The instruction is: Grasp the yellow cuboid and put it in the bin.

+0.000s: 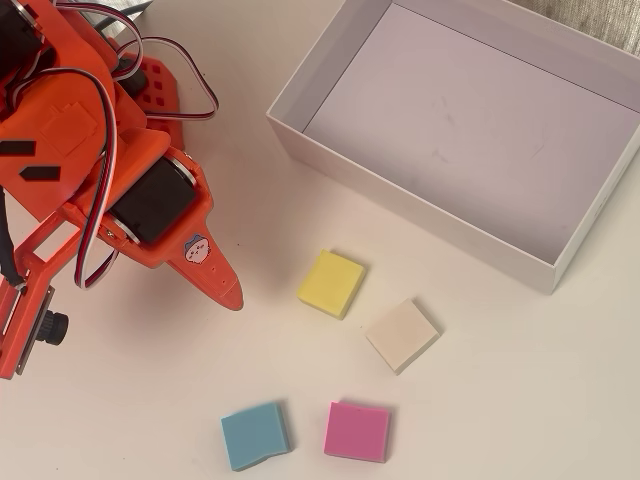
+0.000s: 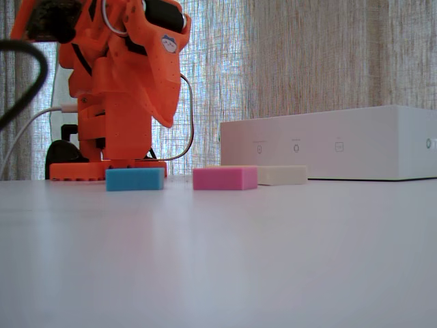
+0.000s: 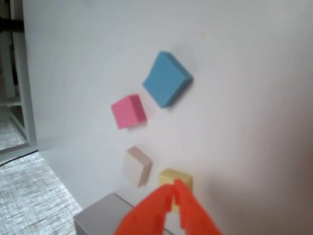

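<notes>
The yellow cuboid (image 1: 331, 283) lies flat on the white table just below the bin's near-left wall in the overhead view. In the wrist view the yellow cuboid (image 3: 180, 177) sits right behind my orange fingertips. The bin (image 1: 400, 195) is a wide, shallow white box with nothing in it; it also shows as the bin (image 2: 328, 147) and the bin (image 3: 100, 215). My gripper (image 1: 230, 295) hangs left of the cuboid, above the table, apart from it. The gripper (image 3: 173, 188) has its tips together and holds nothing. In the fixed view the cuboid is hidden.
A cream-beige block (image 1: 401, 335) lies right of the yellow one, with a pink block (image 1: 357, 431) and a blue block (image 1: 254, 435) nearer the front edge. The arm's base (image 2: 102, 169) stands behind the blue block (image 2: 134, 179). A curtain closes the background.
</notes>
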You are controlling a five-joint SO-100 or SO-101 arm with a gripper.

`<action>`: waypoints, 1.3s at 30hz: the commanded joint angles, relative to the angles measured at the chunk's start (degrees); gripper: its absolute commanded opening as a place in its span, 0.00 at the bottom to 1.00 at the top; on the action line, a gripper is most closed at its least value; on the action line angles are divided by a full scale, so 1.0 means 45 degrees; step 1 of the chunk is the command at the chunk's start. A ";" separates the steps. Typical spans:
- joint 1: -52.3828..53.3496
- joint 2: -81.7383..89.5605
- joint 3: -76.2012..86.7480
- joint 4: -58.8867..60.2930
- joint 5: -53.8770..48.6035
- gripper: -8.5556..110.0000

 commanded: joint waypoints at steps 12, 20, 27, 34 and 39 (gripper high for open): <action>-0.0039 0.0059 -0.0059 0.0020 0.0078 0.00; -0.0039 0.0059 -0.0059 0.0020 0.0078 0.00; -0.0039 0.0059 -0.0059 0.0020 0.0078 0.00; -0.1367 0.0059 -0.0059 0.0117 -0.1133 0.00; -0.2793 -0.0391 -0.0156 0.0312 -0.2305 0.00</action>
